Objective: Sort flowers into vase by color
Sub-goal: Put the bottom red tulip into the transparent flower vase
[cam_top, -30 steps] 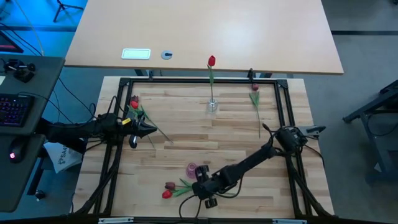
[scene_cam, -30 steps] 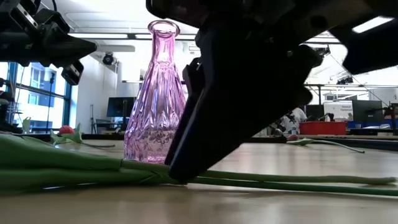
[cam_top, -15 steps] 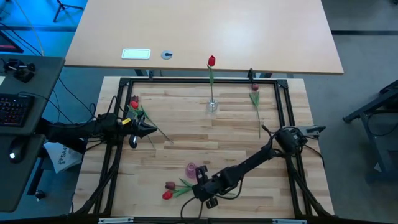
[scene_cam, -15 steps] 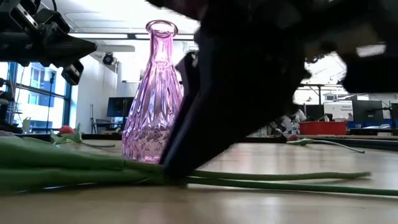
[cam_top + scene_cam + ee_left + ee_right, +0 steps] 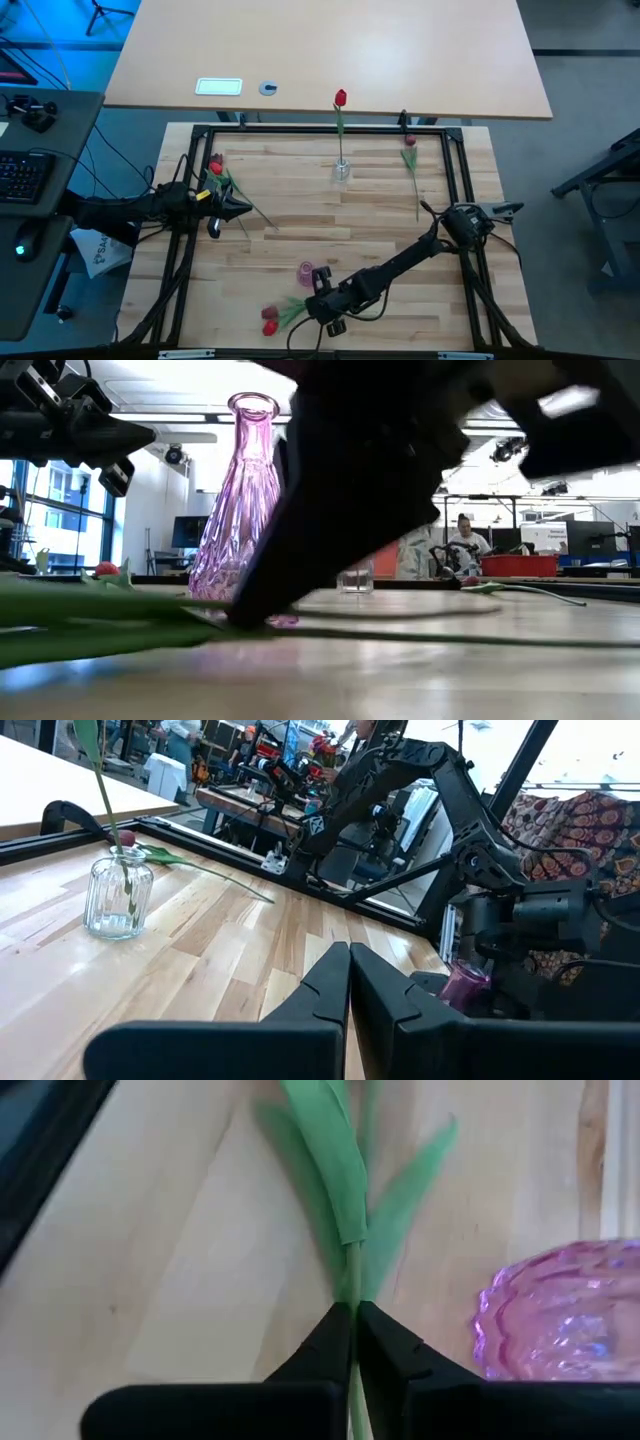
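My right gripper (image 5: 318,306) is low near the table's near edge, shut on a green stem beside the pink glass vase (image 5: 306,270). A maroon head (image 5: 268,314) and a red head (image 5: 268,327) lie left of it. My left gripper (image 5: 236,208) hovers shut over the left side, beside a red tulip (image 5: 214,170) and a maroon one (image 5: 217,158) lying flat. One red tulip (image 5: 340,98) stands in the clear vase (image 5: 342,170). Another maroon tulip (image 5: 410,142) lies at the far right. My right gripper pinches a green stem (image 5: 352,1285) between its two fingers, just below where the leaves (image 5: 335,1170) branch off. The fingers slant down from the table's right and lie along the stem. Heads and leaves rest on the table. Whether a second stem is also held, I cannot tell.
A black frame (image 5: 300,130) borders the work area. The pink vase (image 5: 560,1315) stands right beside my right gripper's fingers. Bare wood lies in the table's middle between the two vases. People and equipment show in the room beyond.
My right gripper has slid a little toward the table's left and near edge, closing on the stem. The two tulips by it have swung with it, their heads now closer to the near edge. In the low view the clear vase has come into sight behind the arm.
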Robot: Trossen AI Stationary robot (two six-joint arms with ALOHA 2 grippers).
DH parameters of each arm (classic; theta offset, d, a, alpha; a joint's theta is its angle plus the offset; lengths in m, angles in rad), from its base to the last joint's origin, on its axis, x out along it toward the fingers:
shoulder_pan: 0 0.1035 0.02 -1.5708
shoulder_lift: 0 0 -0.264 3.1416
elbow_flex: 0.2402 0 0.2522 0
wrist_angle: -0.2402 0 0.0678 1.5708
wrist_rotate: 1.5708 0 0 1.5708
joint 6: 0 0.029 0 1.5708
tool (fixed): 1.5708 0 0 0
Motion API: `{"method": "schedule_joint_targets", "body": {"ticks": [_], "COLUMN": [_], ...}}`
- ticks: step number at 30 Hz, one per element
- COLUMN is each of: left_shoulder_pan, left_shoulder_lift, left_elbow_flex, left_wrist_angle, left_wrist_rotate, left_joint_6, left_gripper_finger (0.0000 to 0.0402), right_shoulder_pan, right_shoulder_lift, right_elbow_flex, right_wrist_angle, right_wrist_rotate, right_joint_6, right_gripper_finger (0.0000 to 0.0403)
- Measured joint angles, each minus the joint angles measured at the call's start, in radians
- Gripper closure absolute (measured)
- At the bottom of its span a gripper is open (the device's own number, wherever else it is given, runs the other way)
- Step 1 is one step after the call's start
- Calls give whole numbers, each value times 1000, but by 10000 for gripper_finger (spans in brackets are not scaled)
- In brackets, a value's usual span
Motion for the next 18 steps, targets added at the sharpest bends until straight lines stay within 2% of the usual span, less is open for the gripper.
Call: {"method": "schedule_joint_targets", "body": {"ticks": [5,13,18], "left_shoulder_pan": [0,0,0], "left_shoulder_lift": [0,0,0], "left_elbow_flex": [0,0,0], "left_wrist_angle": [0,0,0], "left_wrist_rotate": [0,0,0], "left_joint_6": [0,0,0], "left_gripper_finger": [401,402,402], "right_shoulder_pan": [-4,-32,-65], "right_shoulder_lift": [0,-6,-84], "right_elbow_flex": [40,98,106], "right_wrist_angle": [-69,-137,-165], "right_wrist_rotate": [0,-32,-68], "right_joint_6": [-7,-96,-149], "right_gripper_finger": [379,399,401]}}
